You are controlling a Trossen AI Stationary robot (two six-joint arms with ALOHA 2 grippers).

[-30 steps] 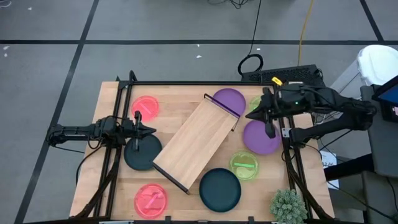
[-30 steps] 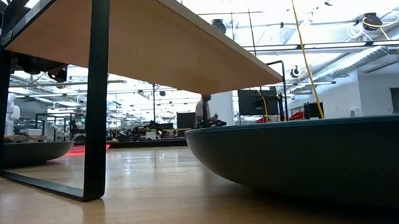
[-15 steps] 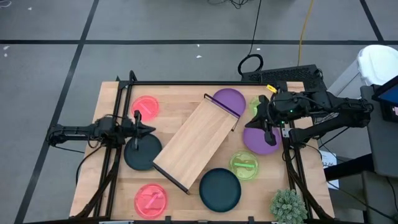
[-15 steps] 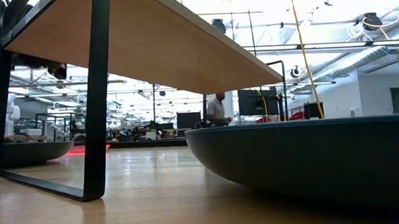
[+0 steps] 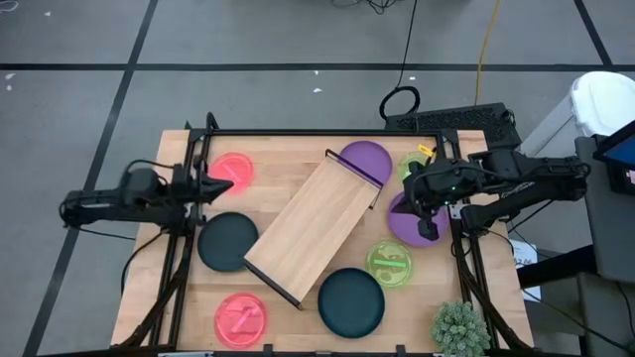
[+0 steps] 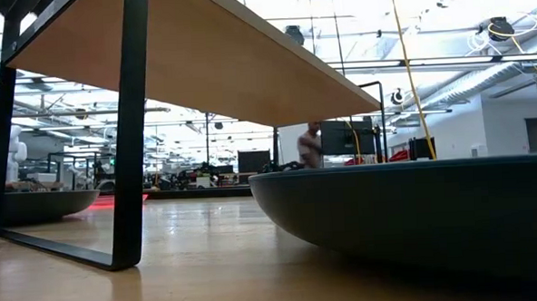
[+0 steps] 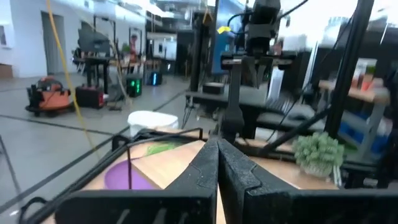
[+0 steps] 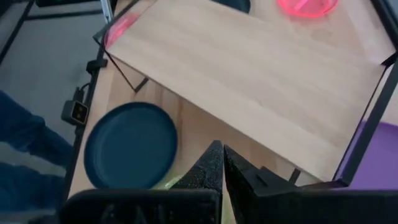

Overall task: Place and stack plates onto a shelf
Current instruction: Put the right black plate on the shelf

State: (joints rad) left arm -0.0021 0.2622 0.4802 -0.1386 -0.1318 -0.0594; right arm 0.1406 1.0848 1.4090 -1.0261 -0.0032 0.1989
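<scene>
The light-wood shelf (image 5: 313, 228) stands slantwise mid-table on its black frame ends. Around it plates lie flat on the tabletop: two pink (image 5: 231, 171) (image 5: 241, 317), two dark teal (image 5: 227, 241) (image 5: 350, 300), two purple (image 5: 365, 159) (image 5: 407, 226) and two lime-green (image 5: 390, 265) (image 5: 408, 165). My left gripper (image 5: 228, 183) (image 7: 217, 163) is shut beside the far pink plate, at the table's left edge. My right gripper (image 5: 415, 203) (image 8: 222, 155) is shut and hovers over the right purple plate, pointing toward the shelf (image 8: 249, 74).
A spiky green plant (image 5: 459, 327) stands at the near right corner. Black frame rails run along the table's left, right and far edges. In the low view the shelf (image 6: 201, 54) spans overhead, a dark teal plate (image 6: 416, 208) fills the right, and a person (image 6: 312, 147) stands far behind.
My left arm has drawn back toward the table's left edge and a little toward the far edge, off the left dark teal plate. My right gripper has shifted toward the near edge, over the right purple plate. A person in the background has walked rightward.
</scene>
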